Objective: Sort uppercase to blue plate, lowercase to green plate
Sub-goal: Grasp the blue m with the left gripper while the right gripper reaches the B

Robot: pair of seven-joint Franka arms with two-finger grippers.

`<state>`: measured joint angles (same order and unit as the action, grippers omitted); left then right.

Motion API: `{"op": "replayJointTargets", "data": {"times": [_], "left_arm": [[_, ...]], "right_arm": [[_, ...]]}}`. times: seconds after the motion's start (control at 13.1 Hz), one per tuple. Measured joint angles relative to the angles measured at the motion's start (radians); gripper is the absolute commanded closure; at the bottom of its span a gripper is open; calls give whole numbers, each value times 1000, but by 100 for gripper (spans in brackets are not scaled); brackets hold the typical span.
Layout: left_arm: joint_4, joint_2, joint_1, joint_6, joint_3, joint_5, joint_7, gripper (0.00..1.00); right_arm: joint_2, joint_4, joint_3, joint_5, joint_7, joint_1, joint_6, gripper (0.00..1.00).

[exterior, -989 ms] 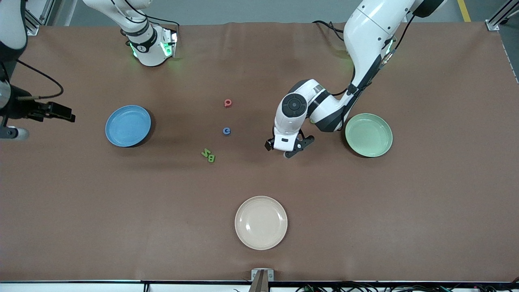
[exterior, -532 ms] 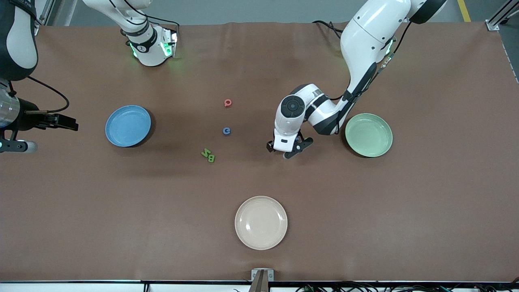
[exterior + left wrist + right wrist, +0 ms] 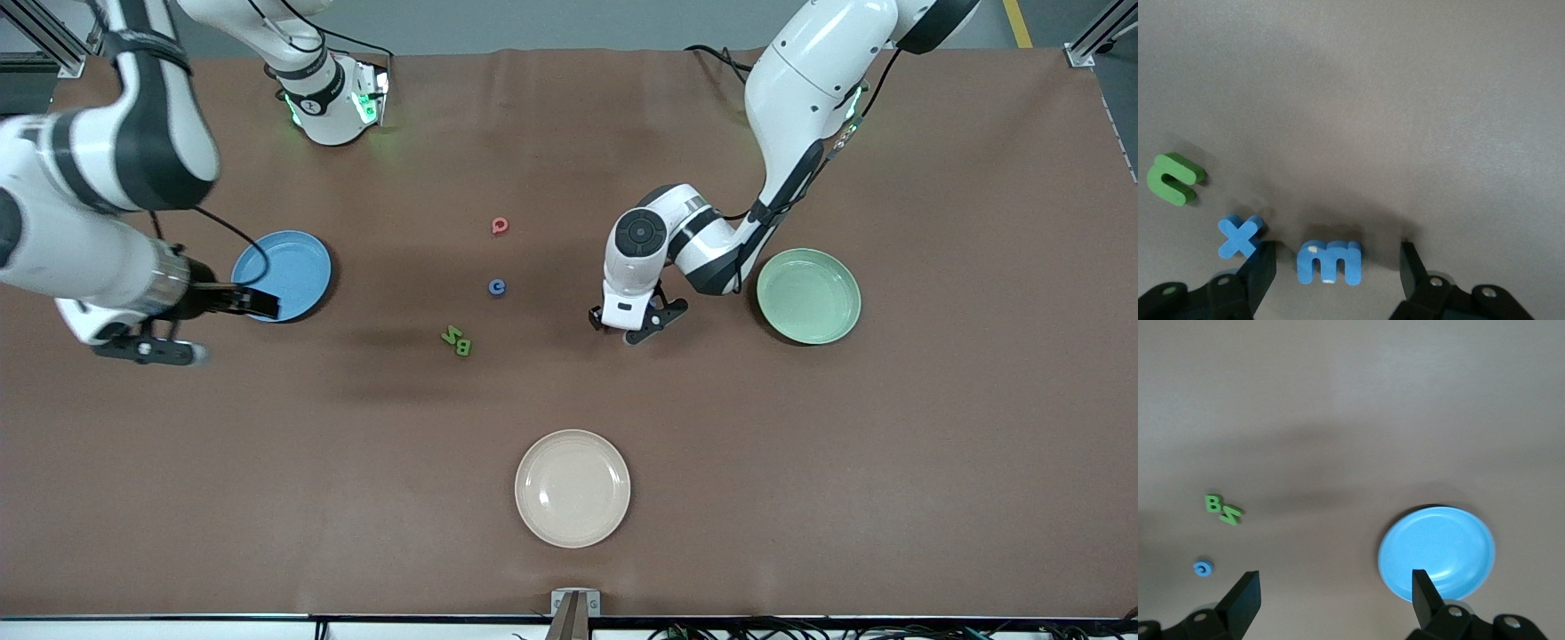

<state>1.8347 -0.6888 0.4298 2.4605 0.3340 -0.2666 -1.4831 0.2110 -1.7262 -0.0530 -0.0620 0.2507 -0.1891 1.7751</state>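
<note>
Brown table (image 3: pixel 800 498) | left gripper (image 3: pixel 1338 267) low beside green plate (image 3: pixel 808 295), jaws apart, straddling blue m (image 3: pixel 1329 261), nothing gripped | close squarely, avoid blue cross (image 3: pixel 1239 235) | right gripper (image 3: pixel 1331 593) open over blue plate (image 3: pixel 1436 553).

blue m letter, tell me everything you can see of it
The blue m is a small, thick, flat letter with three prongs, looking like foam or soft plastic, with a pale speck on its face. It lies flat on the brown table, between the open fingers of the left end effector, which do not touch it. A blue cross-shaped letter lies beside it.
</note>
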Motion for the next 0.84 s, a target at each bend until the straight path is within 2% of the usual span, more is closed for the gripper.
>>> {"op": "replayJointTargets", "data": {"times": [0.3, 0.46, 0.61, 0.84], "left_arm": [[0, 3, 0, 9, 2, 0, 0, 55], [0, 5, 0, 9, 2, 0, -1, 68], [0, 8, 0, 9, 2, 0, -2, 73], [-4, 14, -7, 11, 1, 0, -2, 74]], "right_arm": [[67, -6, 1, -33, 79, -85, 83, 0], [89, -44, 1, -43, 116, -115, 179, 0], [103, -102, 1, -43, 158, -153, 281, 0], [122, -137, 2, -43, 212, -215, 332, 0]]}}
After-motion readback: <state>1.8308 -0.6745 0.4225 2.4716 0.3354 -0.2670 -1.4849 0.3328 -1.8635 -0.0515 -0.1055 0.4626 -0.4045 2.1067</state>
